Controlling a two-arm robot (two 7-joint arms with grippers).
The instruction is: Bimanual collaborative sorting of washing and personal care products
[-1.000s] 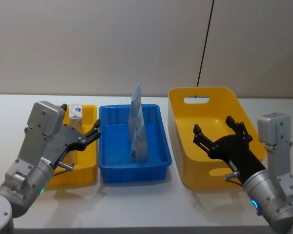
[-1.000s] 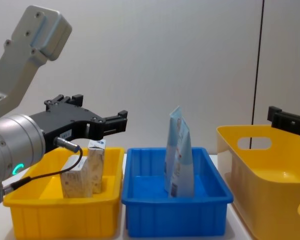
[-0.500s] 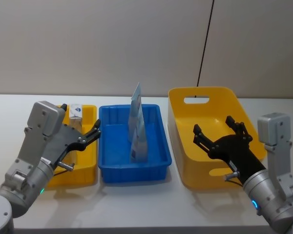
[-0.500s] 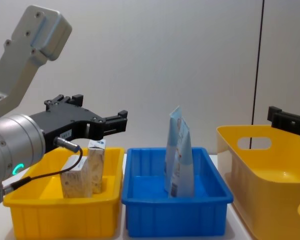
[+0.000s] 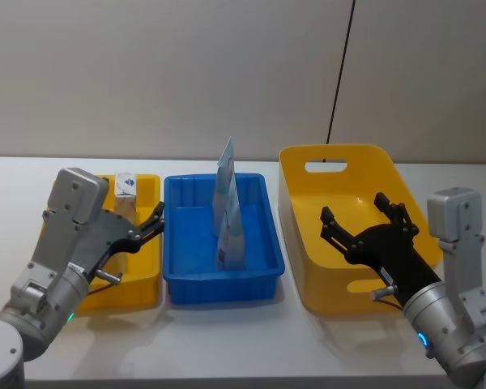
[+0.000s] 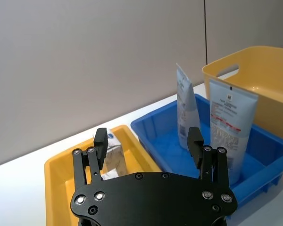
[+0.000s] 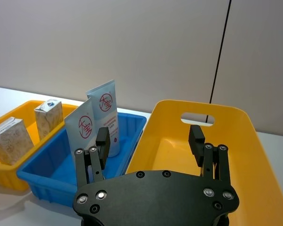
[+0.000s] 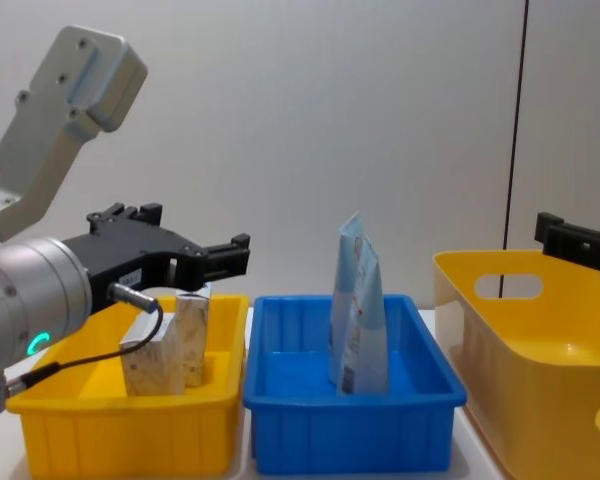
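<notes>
Inside the blue bin (image 5: 219, 288), both pouches (image 5: 230, 237) stand upright, long axes vertical.

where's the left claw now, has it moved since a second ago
Yes: in the chest view the left claw has dropped slightly toward the small yellow bin, down to the beige pack's top.

Grey arms (image 5: 65, 243); black screw-studded left claw (image 6: 147, 141), right claw (image 7: 149, 136); teal lights (image 5: 422, 339)
</notes>
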